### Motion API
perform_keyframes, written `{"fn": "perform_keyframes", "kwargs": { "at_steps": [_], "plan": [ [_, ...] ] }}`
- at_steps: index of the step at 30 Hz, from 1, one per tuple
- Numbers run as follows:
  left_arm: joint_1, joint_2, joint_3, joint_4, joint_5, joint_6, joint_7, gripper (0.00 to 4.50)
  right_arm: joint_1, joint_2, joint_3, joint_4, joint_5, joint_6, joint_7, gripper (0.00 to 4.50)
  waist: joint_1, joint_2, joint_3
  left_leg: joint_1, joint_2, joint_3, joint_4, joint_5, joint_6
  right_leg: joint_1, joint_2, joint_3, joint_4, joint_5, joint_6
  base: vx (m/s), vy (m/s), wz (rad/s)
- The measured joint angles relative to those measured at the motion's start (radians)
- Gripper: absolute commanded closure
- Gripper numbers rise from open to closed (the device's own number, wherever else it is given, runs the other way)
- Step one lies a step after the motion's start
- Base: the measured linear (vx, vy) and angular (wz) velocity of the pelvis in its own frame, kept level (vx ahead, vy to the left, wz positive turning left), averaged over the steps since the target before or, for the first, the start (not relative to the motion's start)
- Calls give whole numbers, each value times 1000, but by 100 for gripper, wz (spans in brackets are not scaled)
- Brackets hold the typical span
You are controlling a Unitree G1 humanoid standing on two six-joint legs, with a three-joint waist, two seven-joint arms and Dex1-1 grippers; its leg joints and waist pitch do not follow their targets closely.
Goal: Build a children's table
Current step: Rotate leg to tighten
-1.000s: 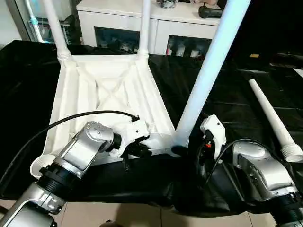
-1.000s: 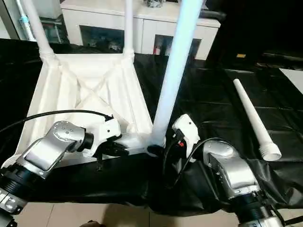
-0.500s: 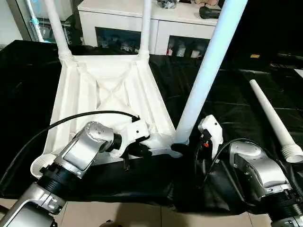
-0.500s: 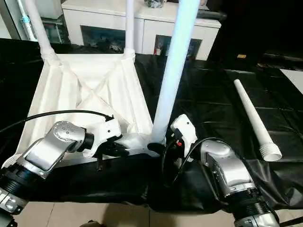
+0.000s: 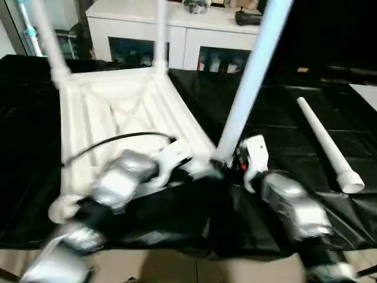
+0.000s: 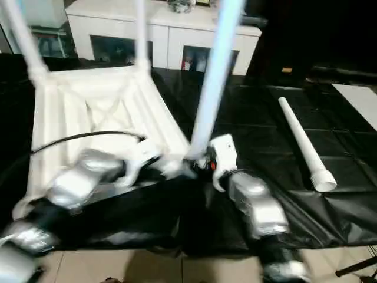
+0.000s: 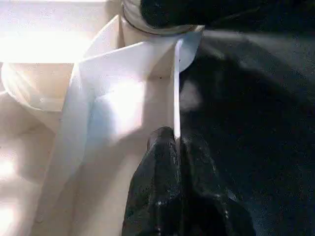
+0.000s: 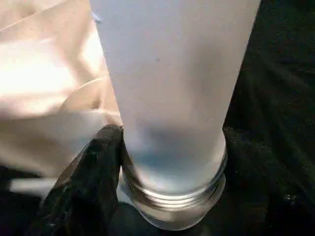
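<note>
The white tabletop (image 5: 118, 112) lies upside down on black cloth, ribbed underside up. Two white legs (image 5: 47, 35) (image 5: 160, 29) stand in its far corner sockets. A third leg (image 5: 250, 76) stands tilted in the near right corner socket. My right gripper (image 5: 227, 165) is closed around that leg's threaded base, one of its fingers (image 8: 96, 167) pressed against the collar. My left gripper (image 7: 176, 140) is shut on the thin near rim of the tabletop (image 7: 123, 73), just left of that socket. A fourth leg (image 5: 324, 141) lies loose on the cloth to the right.
A white cabinet (image 5: 177, 29) with glass doors stands behind the work. The black cloth (image 5: 283, 118) covers the surface and hangs over its near edge above the floor. The near left corner socket (image 5: 62, 207) is open.
The head camera has shifted and the picture has blurred. My right gripper has moved in to the third leg's base and narrowed around it. The left gripper still holds the rim.
</note>
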Motion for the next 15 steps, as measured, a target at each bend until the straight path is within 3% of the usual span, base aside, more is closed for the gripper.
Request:
{"fn": "perform_keyframes", "kwargs": {
  "at_steps": [7, 15],
  "plan": [
    [-139, -189, 51, 267, 14, -40, 232, 450, -183, 124, -109, 232, -26, -69, -344, 181, 7, 6, 2, -7, -2, 0, -1, 0, 0, 1, 0, 2, -7, 2, -3, 0, 0, 0],
    [-171, -214, 49, 329, 31, -103, 246, 450, -205, 135, -133, 273, -40, -132, -389, 182, 28, 11, 1, -10, -1, 1, -3, 2, 6, 0, -1, 0, -10, 9, 0, 7, 1, 0]
  ]
}}
